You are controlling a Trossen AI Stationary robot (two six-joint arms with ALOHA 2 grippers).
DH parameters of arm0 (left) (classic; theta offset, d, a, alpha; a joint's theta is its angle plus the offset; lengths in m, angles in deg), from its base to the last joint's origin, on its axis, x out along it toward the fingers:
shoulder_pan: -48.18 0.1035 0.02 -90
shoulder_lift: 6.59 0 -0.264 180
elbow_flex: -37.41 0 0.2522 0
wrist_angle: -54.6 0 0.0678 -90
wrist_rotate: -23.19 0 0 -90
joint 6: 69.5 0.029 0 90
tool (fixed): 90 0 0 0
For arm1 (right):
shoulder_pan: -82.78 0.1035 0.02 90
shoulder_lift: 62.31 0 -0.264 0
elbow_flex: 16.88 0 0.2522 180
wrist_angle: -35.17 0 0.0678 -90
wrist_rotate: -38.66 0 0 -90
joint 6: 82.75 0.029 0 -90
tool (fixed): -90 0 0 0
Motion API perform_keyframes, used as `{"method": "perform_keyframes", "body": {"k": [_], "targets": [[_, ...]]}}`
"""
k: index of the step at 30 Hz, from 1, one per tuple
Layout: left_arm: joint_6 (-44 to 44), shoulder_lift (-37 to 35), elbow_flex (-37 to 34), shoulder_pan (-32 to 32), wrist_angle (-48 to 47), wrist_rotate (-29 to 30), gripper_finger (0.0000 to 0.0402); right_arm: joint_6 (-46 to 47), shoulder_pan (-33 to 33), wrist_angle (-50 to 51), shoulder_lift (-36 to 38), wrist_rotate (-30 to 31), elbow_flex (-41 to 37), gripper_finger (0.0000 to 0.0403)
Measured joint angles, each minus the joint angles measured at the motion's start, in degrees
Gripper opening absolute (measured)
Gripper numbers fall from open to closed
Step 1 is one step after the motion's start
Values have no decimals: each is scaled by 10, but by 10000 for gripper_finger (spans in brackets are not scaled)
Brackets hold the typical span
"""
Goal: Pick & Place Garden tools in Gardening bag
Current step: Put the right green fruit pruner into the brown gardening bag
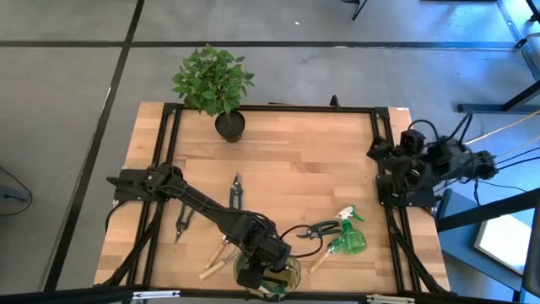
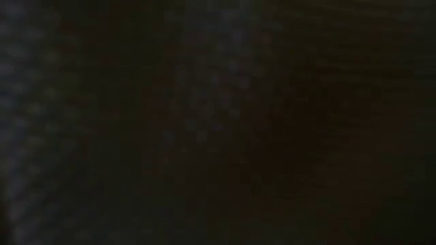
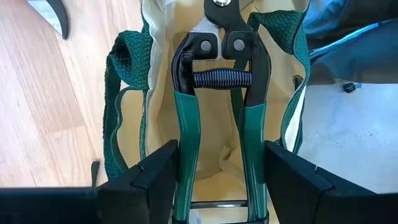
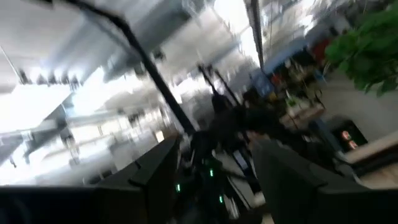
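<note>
The gardening bag (image 1: 268, 274), olive-green with a tan inside (image 3: 158, 106), stands at the table's near edge. My left gripper (image 1: 267, 268) is over its open mouth, shut on green-handled pruners (image 3: 214, 78) whose black head points into the bag. My right gripper (image 4: 214, 155) is open and empty, moving high over the table's right side (image 1: 422, 165). On the table lie snips (image 1: 235, 192), a dark-handled tool (image 1: 183, 221), other pruners (image 1: 319, 230), three wooden-handled tools (image 1: 219, 255) (image 1: 321, 260) and the green spray bottle (image 1: 348, 241). My left gripper (image 3: 221, 152) pinches the pruners' two green handles (image 3: 185, 143) between its two fingers, one finger on the outer side of each handle. The fingers come from above, pointing down along the pruners. The pruners hang head-down inside the bag's mouth.
A leafy plant in a black pot (image 1: 228, 125) stands at the table's far edge. The bag's green loop handles (image 3: 124, 62) flank the pruners. The low view is dark and shows nothing.
</note>
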Motion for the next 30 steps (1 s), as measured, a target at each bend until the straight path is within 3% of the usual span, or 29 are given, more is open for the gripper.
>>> {"method": "perform_keyframes", "body": {"k": [6,12,18,26,30], "targets": [[0,0,0,0,0,0,201,-46,27,149,-137,-25,156,209],[11,0,0,-4,1,0,201,-64,62,184,-238,-26,246,209],[0,7,0,-19,11,16,200,-51,93,185,-294,-22,280,209],[-103,36,0,-19,81,41,200,-42,137,185,-303,-24,283,209],[-151,58,-1,-12,58,52,200,-33,158,182,-300,-26,283,209]]}}
